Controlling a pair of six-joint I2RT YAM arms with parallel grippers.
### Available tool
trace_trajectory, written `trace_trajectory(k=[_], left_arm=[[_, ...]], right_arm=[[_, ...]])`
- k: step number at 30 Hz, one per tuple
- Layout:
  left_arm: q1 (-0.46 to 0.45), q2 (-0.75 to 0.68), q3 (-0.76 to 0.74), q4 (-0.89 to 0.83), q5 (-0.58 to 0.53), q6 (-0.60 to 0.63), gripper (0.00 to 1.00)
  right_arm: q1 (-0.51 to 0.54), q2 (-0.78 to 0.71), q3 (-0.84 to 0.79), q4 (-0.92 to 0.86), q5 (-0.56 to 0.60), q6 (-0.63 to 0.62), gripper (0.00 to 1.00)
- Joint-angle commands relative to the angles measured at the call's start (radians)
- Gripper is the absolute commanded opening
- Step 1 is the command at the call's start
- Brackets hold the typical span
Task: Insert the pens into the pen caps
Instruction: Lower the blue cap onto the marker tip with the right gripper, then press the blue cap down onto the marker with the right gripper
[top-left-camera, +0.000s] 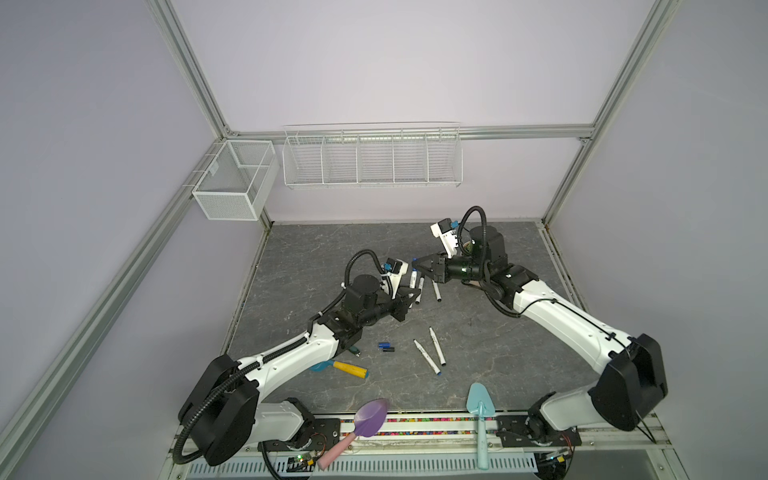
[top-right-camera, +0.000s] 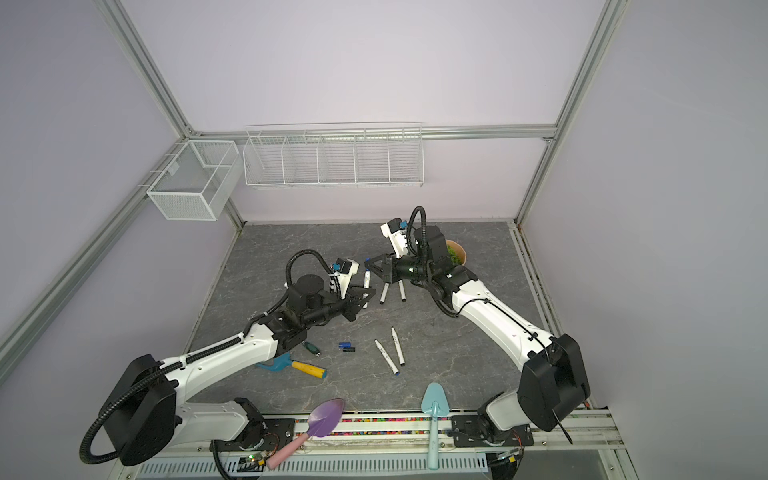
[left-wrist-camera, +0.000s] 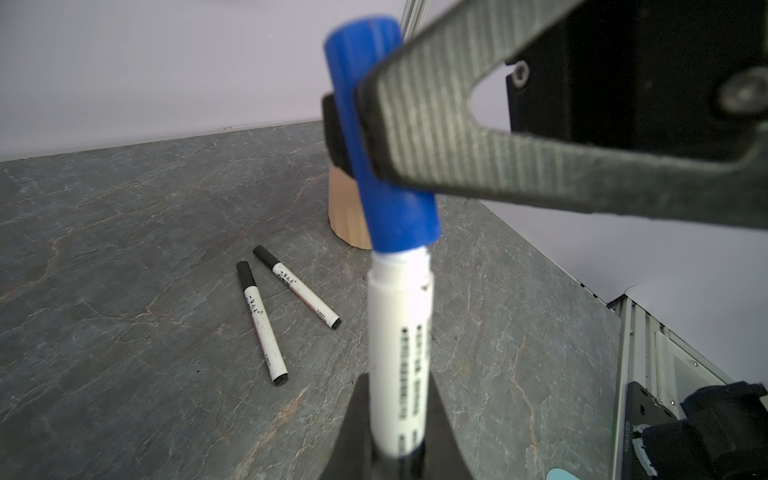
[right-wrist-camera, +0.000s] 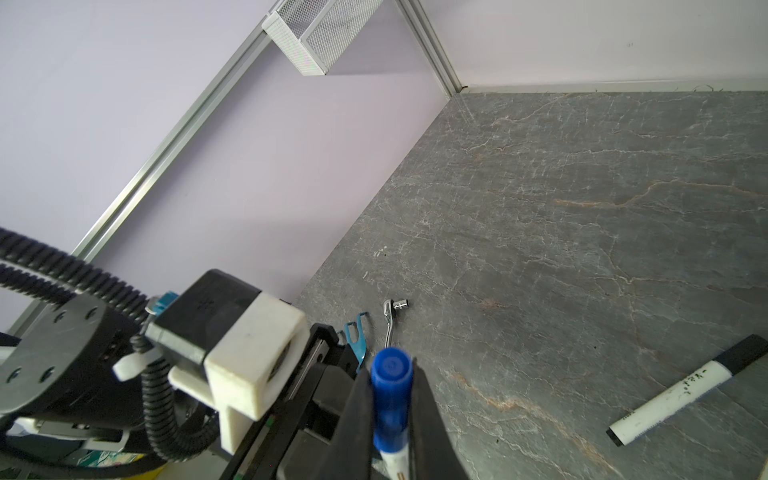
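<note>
Left gripper (left-wrist-camera: 397, 386) pinches the pen (left-wrist-camera: 399, 328) (tail hidden); right gripper (right-wrist-camera: 391, 384) pinches its blue cap (left-wrist-camera: 401, 208).

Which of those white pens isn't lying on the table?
The blue-capped pen: the left gripper clamps its barrel, the right gripper its blue cap. The two black-capped pens and the two uncapped pens lie flat.

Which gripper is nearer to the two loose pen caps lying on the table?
Left. The left gripper, shut on a pen, is just behind the loose pen caps. The right gripper, shut on that pen's blue cap, is farther back, beyond the left one.
</note>
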Motion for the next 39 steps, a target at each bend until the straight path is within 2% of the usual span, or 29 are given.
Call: trace_trajectory(k=[1, 9, 12, 16, 20, 23, 26, 28, 33, 39], left_arm=[[0.007, 0.02, 0.054, 0.085, -0.027, -0.018, 0.0], [0.036, 0.034, 0.09, 0.263, -0.004, -0.114, 0.0], [0.038, 0.026, 0.097, 0.304, -0.046, -0.113, 0.0], [0.036, 0.01, 0.103, 0.319, -0.107, -0.069, 0.0], [0.019, -0.004, 0.072, 0.343, -0.109, 0.064, 0.0], [0.004, -0.008, 0.048, 0.339, -0.105, 0.103, 0.0], [0.002, 0.0, 0.012, 0.359, -0.091, 0.082, 0.0], [-0.005, 0.007, -0.006, 0.358, -0.09, 0.08, 0.0], [-0.031, 0.027, -0.048, 0.354, -0.09, 0.079, 0.0], [-0.06, 0.039, -0.067, 0.349, -0.086, 0.077, 0.0]], right_arm=[[0.035, -0.02, -0.031, -0.086, -0.068, -0.046, 0.11], [0.077, -0.045, -0.034, -0.186, 0.001, -0.152, 0.12], [0.084, -0.048, -0.033, -0.218, 0.032, -0.181, 0.13], [0.1, -0.05, -0.029, -0.266, 0.089, -0.242, 0.15], [0.102, -0.061, -0.028, -0.259, 0.092, -0.239, 0.16], [0.1, -0.081, -0.014, -0.246, 0.103, -0.233, 0.22], [0.095, -0.113, 0.0, -0.228, 0.134, -0.22, 0.43], [0.088, -0.136, 0.002, -0.204, 0.162, -0.202, 0.5], [0.078, -0.153, 0.025, -0.181, 0.198, -0.196, 0.54], [0.077, -0.094, 0.085, -0.166, 0.21, -0.196, 0.54]])
